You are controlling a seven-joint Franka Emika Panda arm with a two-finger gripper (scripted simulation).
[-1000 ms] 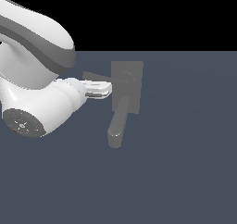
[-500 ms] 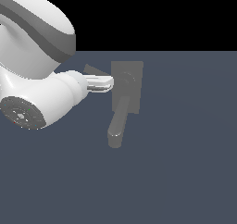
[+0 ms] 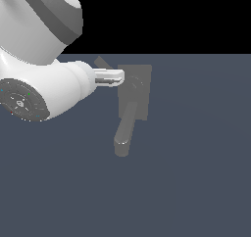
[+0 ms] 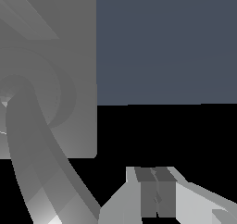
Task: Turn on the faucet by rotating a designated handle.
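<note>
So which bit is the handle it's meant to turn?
Find the grey block of the faucet in the middle of the exterior view. The handle is the broad curved bar slanting from the block's upper corner behind the hand. It is not the thick, rounded spout.

A flat slate-blue floor (image 3: 196,172) stretches out beneath a black backdrop (image 3: 171,15).

The way toward the exterior view's right was blocked for the gripper (image 3: 117,77) by the block body of the faucet (image 3: 135,91), which stood just beside the fingertips. Below the fingers, the thick spout (image 3: 125,129) was found as a second obstacle. Open floor (image 3: 196,172) was left around the fixture.
</note>
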